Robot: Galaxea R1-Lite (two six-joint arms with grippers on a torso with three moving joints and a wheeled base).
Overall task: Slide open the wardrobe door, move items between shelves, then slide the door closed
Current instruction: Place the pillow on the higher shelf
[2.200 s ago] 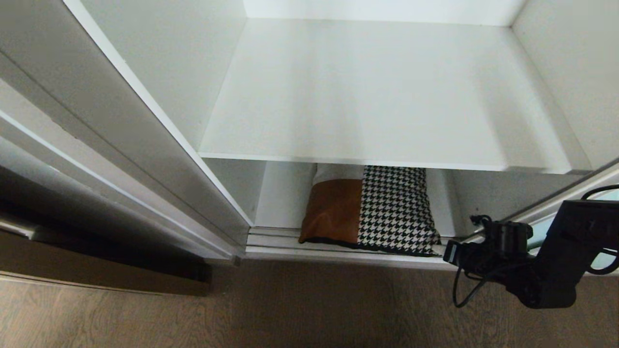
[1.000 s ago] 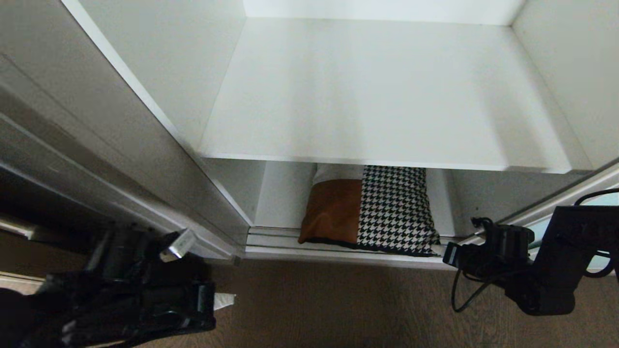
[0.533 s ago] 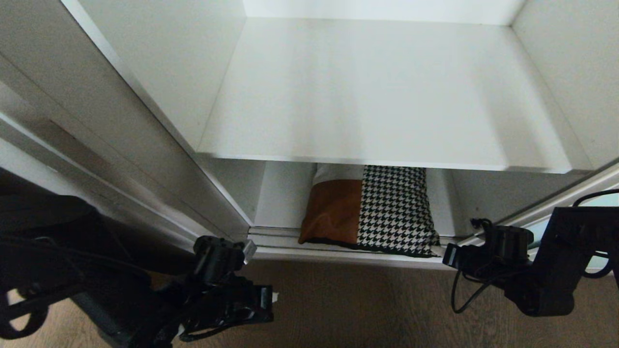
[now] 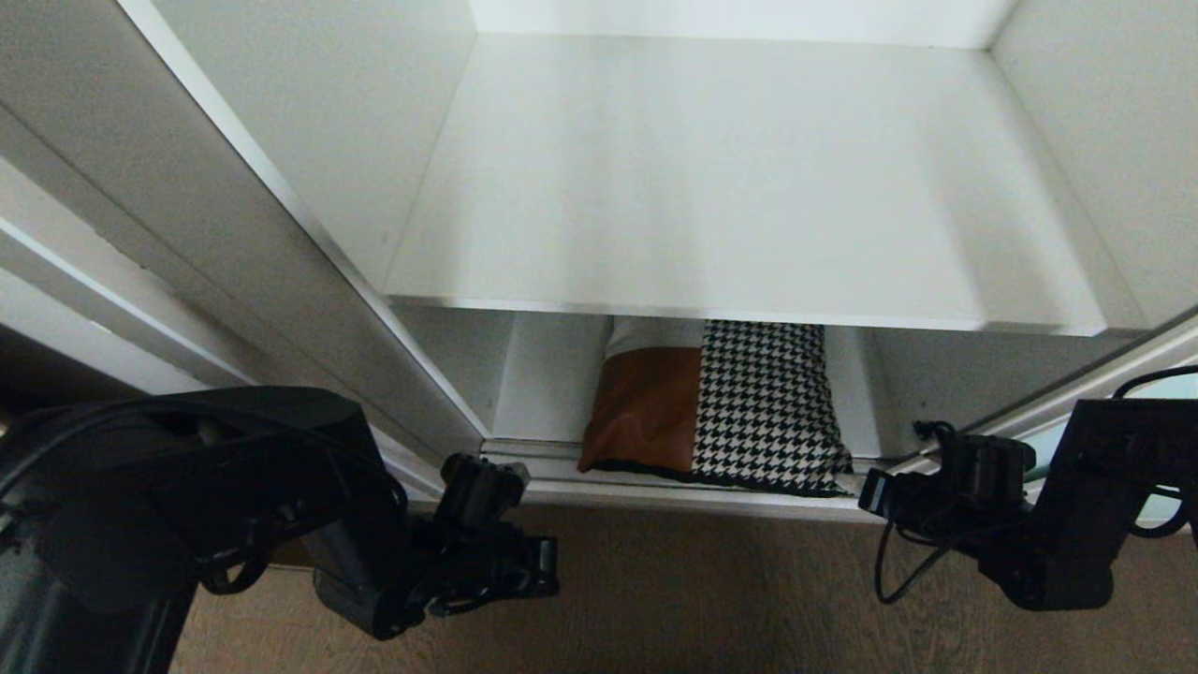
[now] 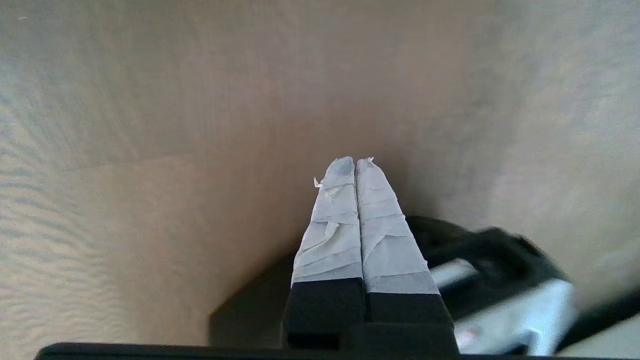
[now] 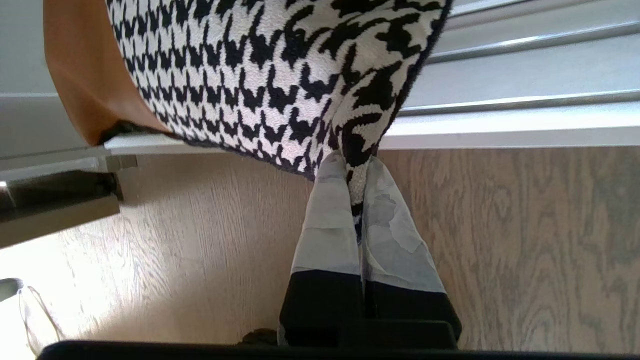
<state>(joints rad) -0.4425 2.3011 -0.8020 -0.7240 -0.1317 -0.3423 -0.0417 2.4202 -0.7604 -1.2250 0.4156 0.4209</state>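
The right gripper (image 6: 356, 172) is pinched onto one corner of the single patchwork cushion (image 4: 721, 402), which lies on the lower of two white shelves (image 4: 730, 187), its front edge over the door track (image 4: 562, 477). The left gripper (image 5: 355, 167), fingers pressed together and holding nothing, hangs above the wood floor (image 4: 711, 599), left of the cushion. One sliding wardrobe door (image 4: 1104, 384) shows at right.

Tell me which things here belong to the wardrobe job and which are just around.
Job: patchwork cushion, corner pinched by the right gripper; lower shelf; upper shelf; sliding wardrobe door; left gripper, shut, empty.
Around: wood floor; door track.
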